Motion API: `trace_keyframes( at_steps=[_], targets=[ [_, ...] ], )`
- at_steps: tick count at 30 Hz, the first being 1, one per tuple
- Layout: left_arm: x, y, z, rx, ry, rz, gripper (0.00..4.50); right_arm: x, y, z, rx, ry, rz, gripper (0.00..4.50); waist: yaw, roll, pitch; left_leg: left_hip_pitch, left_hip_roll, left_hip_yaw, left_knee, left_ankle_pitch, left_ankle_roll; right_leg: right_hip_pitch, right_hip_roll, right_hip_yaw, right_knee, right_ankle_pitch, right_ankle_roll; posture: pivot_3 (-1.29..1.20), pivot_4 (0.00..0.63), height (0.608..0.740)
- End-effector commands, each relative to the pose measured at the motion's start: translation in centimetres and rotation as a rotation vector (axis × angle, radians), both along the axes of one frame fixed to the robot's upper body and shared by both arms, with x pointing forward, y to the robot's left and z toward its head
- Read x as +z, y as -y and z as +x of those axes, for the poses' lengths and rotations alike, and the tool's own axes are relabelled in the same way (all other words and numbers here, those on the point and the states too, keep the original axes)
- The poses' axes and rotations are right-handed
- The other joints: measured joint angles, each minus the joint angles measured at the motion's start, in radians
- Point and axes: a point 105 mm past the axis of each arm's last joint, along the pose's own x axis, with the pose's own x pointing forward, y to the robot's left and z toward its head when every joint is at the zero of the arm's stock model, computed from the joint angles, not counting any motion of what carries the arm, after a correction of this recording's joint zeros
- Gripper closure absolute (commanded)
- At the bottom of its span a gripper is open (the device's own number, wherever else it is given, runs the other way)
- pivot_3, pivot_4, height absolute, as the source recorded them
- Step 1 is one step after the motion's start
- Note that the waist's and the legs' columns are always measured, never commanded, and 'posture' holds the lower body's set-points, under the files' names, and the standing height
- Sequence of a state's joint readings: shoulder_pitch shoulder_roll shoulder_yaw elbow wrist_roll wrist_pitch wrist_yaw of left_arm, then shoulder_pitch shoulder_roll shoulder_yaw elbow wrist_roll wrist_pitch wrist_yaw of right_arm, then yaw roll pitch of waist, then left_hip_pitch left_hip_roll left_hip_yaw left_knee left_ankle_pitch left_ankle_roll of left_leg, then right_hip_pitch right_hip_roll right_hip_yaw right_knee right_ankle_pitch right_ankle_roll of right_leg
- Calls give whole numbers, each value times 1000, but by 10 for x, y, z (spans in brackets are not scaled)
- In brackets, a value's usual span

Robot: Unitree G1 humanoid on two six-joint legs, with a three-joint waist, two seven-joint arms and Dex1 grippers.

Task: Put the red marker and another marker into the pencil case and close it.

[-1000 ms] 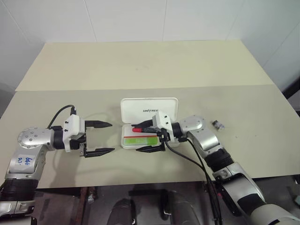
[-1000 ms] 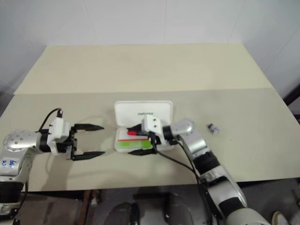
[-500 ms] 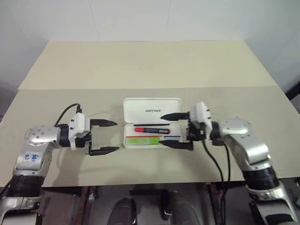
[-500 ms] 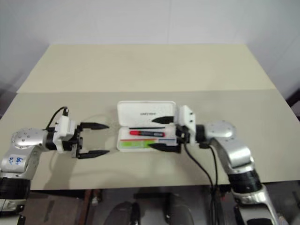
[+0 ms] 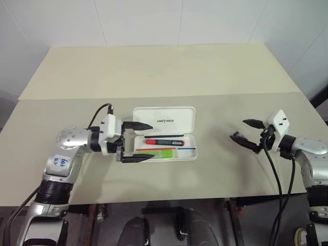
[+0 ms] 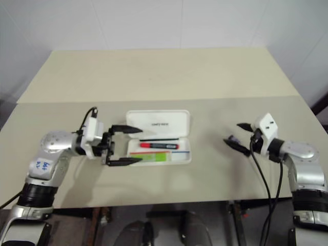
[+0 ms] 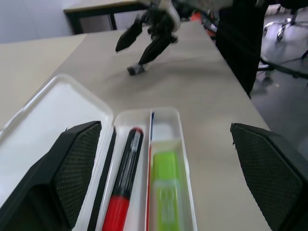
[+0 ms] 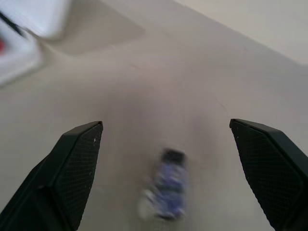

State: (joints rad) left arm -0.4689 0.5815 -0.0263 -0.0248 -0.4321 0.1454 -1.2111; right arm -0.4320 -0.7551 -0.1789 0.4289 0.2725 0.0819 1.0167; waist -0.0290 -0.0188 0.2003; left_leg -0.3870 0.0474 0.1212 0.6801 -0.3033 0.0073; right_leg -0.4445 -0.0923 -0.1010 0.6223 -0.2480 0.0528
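Pencil case point(image 5: 165, 134) lies open on the table point(image 5: 215, 77), and it serves as the landmark for everything else. Nearest the table's front edge within its tray sits the other marker point(image 5: 163, 153), a thick lime-green highlighter with a paler end. Just behind it, past a thin red and blue stripe, lies the red marker point(image 5: 164, 142), a slim black barrel with a bright red cap. Behind the tray the white lid is folded flat on the table, its dark lettering facing up.

Both markers look settled inside, but the step in hand is judged to be the right gripper going for the small bluish object still outside the case. The left gripper point(image 5: 138, 143) is at the case's left end, jaws spread wide and holding nothing, one finger over the lid's corner and the other at the tray's front corner. To close well, it should get a finger under or behind the lid's far edge, swing the lid forward over the hinge and press down evenly until it seats. Pushing sideways would likely slide the light case across the table instead, so some steadying may be needed.

Well to the right of the case, the right gripper point(image 5: 250, 135) hovers with jaws spread and empty over a small bluish object point(image 8: 166, 191) lying on the table.
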Motion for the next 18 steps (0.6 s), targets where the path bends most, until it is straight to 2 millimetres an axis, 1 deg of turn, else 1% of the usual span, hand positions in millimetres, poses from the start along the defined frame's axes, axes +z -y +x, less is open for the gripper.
trace_keyframes(
  at_steps=[1,3,5,7,11,15,18],
  targets=[
    [11,10,3,-1,42,-9,0,3,10,7,-46,39,-16,46,2,0,0,0,0,0,0,0,0,0,0,0,0,0,0,0,150,740],
    [13,15,5,6,46,-16,0,-2,13,10,-69,28,1,46,3,0,0,0,-1,0,0,1,1,0,0,0,0,0,1,0,150,740],
    [14,16,6,11,46,-17,0,-6,13,13,-79,21,14,46,3,0,0,0,-1,0,0,1,1,0,0,0,0,1,1,0,150,740],
    [14,16,6,13,47,-19,0,-14,13,13,-93,-1,16,46,3,0,0,0,-1,0,0,1,1,0,-1,0,0,1,1,0,150,740],
    [14,15,6,20,51,-18,0,-28,12,8,-108,-33,25,46,3,0,0,0,-1,0,0,1,0,0,-1,0,0,1,1,0,150,740],
    [13,13,6,28,54,-15,0,-38,19,2,-142,-55,27,46,3,0,0,0,-1,0,0,1,0,1,-2,0,0,1,1,0,150,740],
    [13,12,6,34,60,-19,0,-42,22,-5,-166,-67,44,654,11,0,0,0,-1,-1,1,1,1,1,-2,-1,0,1,1,0,150,740]
  ],
)
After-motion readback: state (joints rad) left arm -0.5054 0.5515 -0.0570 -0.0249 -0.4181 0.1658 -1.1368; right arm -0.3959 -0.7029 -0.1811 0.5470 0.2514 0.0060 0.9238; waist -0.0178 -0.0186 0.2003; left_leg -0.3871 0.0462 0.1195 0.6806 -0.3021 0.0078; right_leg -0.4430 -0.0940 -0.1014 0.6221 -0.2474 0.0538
